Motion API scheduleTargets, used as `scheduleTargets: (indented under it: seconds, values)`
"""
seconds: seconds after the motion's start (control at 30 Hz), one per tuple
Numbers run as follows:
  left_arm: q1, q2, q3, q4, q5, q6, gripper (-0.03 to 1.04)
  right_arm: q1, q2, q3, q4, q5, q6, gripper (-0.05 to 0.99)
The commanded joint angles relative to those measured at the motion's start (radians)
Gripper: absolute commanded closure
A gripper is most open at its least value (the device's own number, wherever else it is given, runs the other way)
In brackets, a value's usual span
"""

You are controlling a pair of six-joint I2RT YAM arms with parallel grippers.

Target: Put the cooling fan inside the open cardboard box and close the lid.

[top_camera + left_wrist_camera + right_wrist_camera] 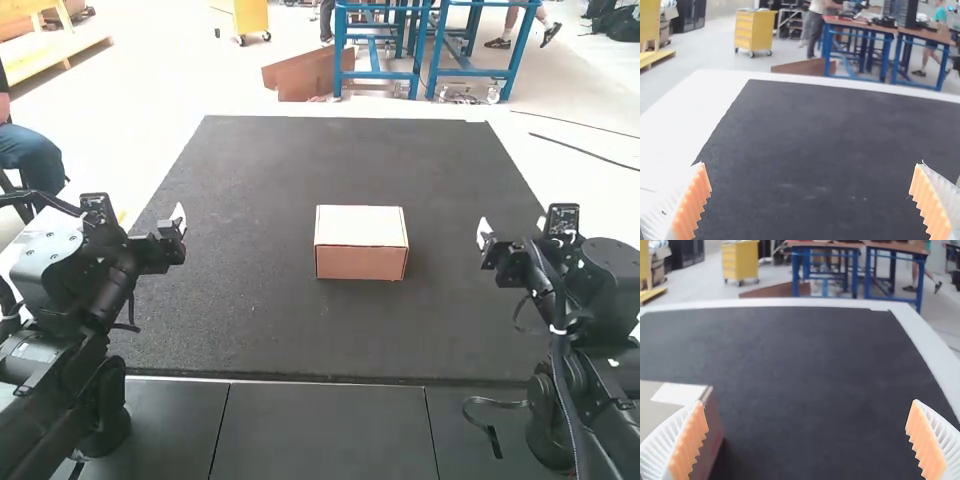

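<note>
Black mat (250, 180) covers the table. My left gripper (810, 172) and right gripper (809, 407) stand wide apart, holding and touching nothing, on either side of the cardboard box (361, 241), which sits mid-mat with its lid flat down. Assessment: cooling fan judged inside. Keep clear of the lid.

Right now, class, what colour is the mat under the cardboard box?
The mat is black, clearest in the high view.

Smooth, matt brown cardboard box (361, 228) on a coarse, matt black mat (250, 200)
</note>
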State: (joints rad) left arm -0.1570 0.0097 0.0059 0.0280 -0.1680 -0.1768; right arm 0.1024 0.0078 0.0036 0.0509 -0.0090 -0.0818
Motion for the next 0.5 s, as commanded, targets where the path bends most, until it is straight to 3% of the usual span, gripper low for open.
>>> scheduleTargets:
  seconds: [0.0,0.07,0.47]
  values:
    - [0.016,-0.01,-0.009,0.01,0.119,0.025,0.06,-0.017,-0.011,-0.004,-0.008,0.017,0.008,0.03]
    - [0.016,-0.01,-0.009,-0.03,0.14,0.062,0.04,-0.017,-0.011,-0.004,-0.036,0.017,0.013,0.03]
    - [0.025,-0.01,-0.007,-0.05,0.139,0.066,0.04,-0.067,-0.011,-0.004,-0.059,0.017,0.016,0.02]
